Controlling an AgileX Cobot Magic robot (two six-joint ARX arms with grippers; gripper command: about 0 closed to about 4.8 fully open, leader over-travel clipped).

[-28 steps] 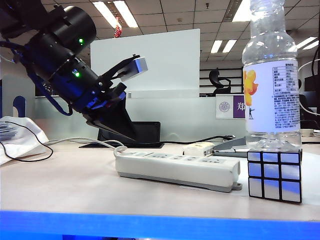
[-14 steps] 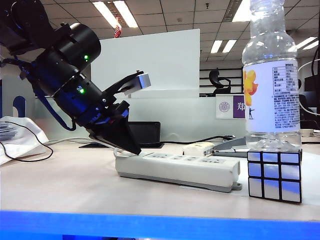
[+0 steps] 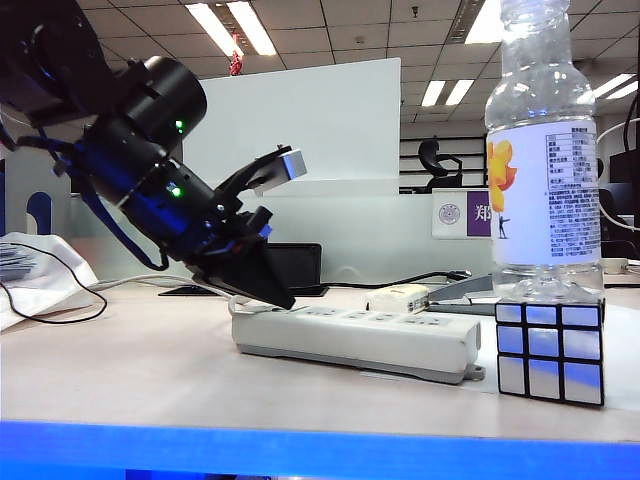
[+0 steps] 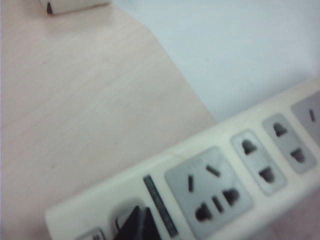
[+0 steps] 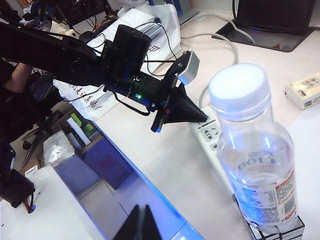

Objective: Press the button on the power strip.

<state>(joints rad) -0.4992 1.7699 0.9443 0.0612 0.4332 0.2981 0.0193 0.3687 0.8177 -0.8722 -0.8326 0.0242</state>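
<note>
The button [image 4: 125,216] sits at the cord end of the power strip [image 3: 360,335], just past the dark label bar and the first socket; in the left wrist view it is half hidden behind the tip of the left hand [image 4: 136,227]. It is a small, low rocker in a stiff plastic casing, so it likely wants a short, firm push straight down on its top rather than any grasp. The strip itself looks light and lies loose on the desk [image 3: 130,370], so a slanted push could make it slide or tip.

The left hand [image 3: 283,297] comes down steeply from the upper left of the exterior view, fingers clenched together into one dark point that rests on or just above the strip's near end; contact cannot be told for sure. The right hand [image 5: 141,226] hangs high above the desk's front edge, also closed to a point and holding nothing, well apart from the strip. A water bottle [image 3: 545,150] stands on a puzzle cube [image 3: 550,350] beside the strip's far end.
</note>
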